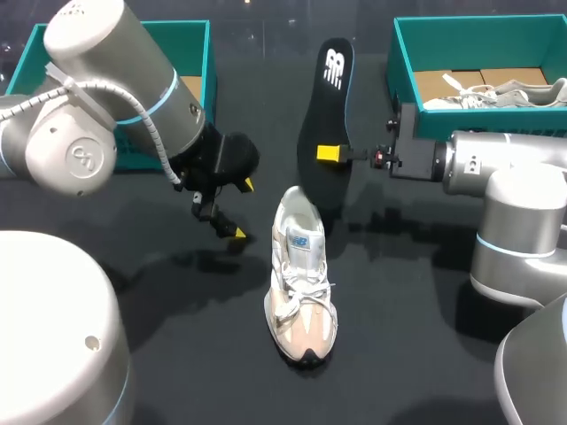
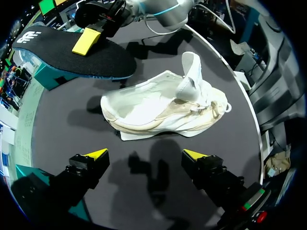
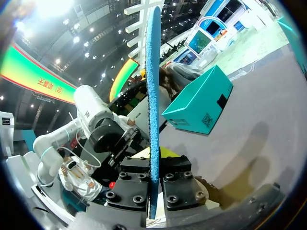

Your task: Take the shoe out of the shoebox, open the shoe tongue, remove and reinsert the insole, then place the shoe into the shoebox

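The insole point(image 1: 321, 115) in the right gripper point(image 1: 330, 153) is black with a white mark, blue-edged. The shoe point(image 1: 301, 292) is white and beige, black-toed. The shoebox point(image 1: 403, 71) beside that gripper is teal.

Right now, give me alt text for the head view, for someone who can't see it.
The right gripper clamps a black foam insole in the air by the heel of a white and beige sneaker standing on the black table. The left gripper hangs open beside the sneaker; a teal shoebox sits at the far left, another at the far right.
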`<state>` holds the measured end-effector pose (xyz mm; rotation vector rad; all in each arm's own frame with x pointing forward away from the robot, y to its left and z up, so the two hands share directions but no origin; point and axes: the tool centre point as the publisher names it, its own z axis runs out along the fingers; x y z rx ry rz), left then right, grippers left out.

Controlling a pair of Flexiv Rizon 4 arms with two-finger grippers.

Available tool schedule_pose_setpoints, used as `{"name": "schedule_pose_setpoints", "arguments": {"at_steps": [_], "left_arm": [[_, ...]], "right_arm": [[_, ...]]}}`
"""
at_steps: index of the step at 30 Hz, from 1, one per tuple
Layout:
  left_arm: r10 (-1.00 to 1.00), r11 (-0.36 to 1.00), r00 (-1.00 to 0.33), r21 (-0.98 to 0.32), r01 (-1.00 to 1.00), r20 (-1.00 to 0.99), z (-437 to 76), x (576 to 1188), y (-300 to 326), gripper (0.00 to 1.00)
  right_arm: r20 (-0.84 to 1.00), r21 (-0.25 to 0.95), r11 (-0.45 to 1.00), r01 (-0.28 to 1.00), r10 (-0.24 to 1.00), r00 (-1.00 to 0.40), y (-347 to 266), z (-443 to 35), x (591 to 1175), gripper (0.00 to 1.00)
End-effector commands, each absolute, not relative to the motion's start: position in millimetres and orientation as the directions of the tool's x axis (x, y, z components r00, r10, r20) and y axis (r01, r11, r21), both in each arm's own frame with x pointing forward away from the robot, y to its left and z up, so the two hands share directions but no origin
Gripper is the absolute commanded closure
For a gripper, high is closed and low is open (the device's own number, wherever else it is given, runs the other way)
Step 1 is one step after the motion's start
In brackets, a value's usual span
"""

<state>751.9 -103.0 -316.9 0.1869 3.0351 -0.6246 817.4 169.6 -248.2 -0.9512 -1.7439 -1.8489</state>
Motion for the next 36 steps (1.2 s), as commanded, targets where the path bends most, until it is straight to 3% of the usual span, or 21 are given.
{"name": "schedule_pose_setpoints", "arguments": {"at_steps": [1,12,36], "left_arm": [[0.121,0.91,-0.991,-0.393,0.134,-0.058,-329,759,-110,0.0],[0.128,0.908,-0.99,-0.395,0.138,-0.051,-331,760,-111,0.0],[0.135,0.906,-0.991,-0.403,0.131,-0.019,-352,763,-120,0.0]], "right_arm": [[0.72,0.694,-0.138,0.707,0.15,-0.677,172,-255,816,1.0],[0.713,0.701,-0.157,0.695,0.156,-0.684,165,-251,815,1.0],[0.642,0.759,-0.162,0.631,0.029,-0.766,198,-254,808,1.0]]}}
